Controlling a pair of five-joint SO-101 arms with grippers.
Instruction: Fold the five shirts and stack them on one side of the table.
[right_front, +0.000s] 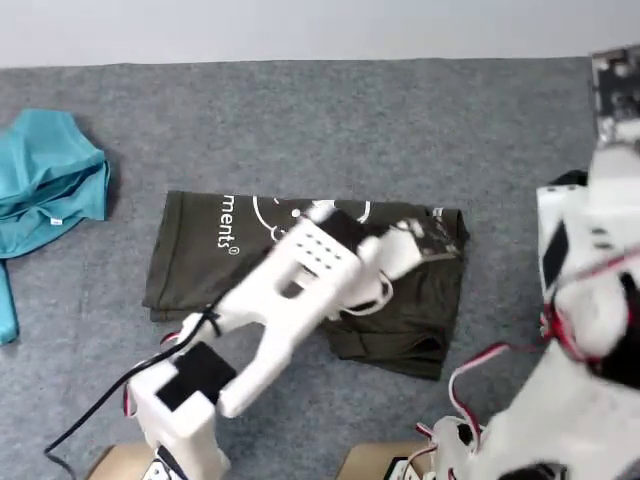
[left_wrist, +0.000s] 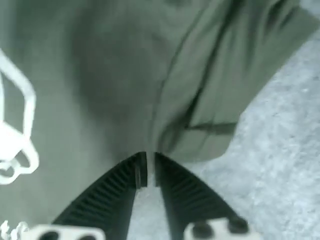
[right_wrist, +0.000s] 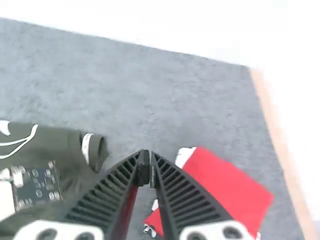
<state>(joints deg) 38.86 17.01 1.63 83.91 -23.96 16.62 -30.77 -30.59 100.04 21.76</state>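
A dark olive shirt (right_front: 230, 250) with white print lies partly folded in the middle of the grey table cover, its near right part bunched (right_front: 400, 340). My left gripper (right_front: 425, 235) hangs over the shirt's right side. In the left wrist view the left gripper (left_wrist: 150, 167) is slightly open at the olive shirt's (left_wrist: 100, 75) edge, with a crease running into the tips. My right gripper (right_wrist: 148, 167) is shut and holds nothing, raised over a folded red shirt (right_wrist: 225, 195) at the table's right side. The right arm (right_front: 590, 300) stands at the right edge.
A teal shirt (right_front: 45, 180) lies crumpled at the far left edge. The grey table cover (right_front: 330, 120) is bare behind the olive shirt. A wooden table edge (right_wrist: 280, 150) runs just beyond the red shirt. Cables (right_front: 100, 405) trail by the left arm's base.
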